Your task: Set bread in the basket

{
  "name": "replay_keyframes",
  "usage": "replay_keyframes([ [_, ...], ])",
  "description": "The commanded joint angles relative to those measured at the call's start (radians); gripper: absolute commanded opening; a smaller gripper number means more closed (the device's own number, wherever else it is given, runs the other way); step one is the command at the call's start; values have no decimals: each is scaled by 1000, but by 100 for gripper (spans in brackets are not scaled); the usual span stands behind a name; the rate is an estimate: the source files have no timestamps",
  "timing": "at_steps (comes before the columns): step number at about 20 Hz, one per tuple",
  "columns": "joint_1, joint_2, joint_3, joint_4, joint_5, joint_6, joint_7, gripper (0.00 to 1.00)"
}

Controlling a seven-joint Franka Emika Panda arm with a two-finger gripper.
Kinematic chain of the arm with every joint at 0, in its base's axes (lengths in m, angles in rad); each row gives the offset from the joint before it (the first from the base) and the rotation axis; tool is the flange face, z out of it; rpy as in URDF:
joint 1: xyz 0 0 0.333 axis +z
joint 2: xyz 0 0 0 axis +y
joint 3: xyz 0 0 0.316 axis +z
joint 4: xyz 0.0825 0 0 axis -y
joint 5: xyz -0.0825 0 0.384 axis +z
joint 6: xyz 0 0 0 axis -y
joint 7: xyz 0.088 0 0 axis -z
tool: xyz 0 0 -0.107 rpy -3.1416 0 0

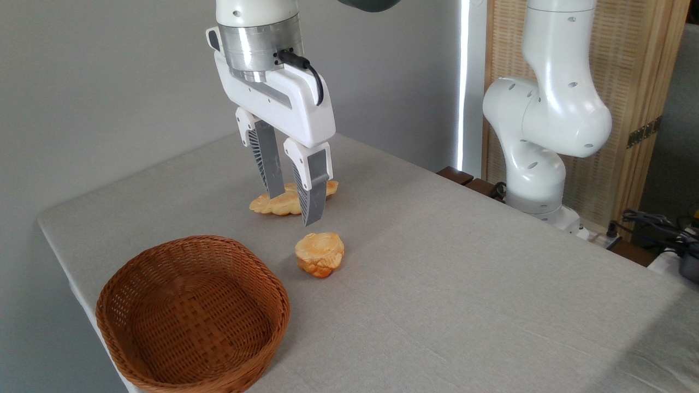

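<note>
White glossy Panda arm (551, 109), rounded bulbous joint housings with small dark screw recesses dotted over the shells, base column on a pale foot. Wrist end is a white cap over a brushed silver metal cylinder (259, 46), with a black cable (306, 68) plugged into its side and looping down over the white angular body of the pincer (292, 207). Two fingers (267, 158) in white mounts, long and tapered, grey with ribbed, slatted sides and flat grey inner faces narrowing to thin tips
</note>
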State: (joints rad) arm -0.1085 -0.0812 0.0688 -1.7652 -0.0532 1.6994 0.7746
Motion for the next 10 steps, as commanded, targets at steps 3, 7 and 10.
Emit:
replay_keyframes([
  [3,0,-3,0,6,-7,-23,-11,100],
  [7,0,-5,-3,0,-5,-23,-12,100],
  [10,0,-5,-17,-8,-7,-23,-14,100],
])
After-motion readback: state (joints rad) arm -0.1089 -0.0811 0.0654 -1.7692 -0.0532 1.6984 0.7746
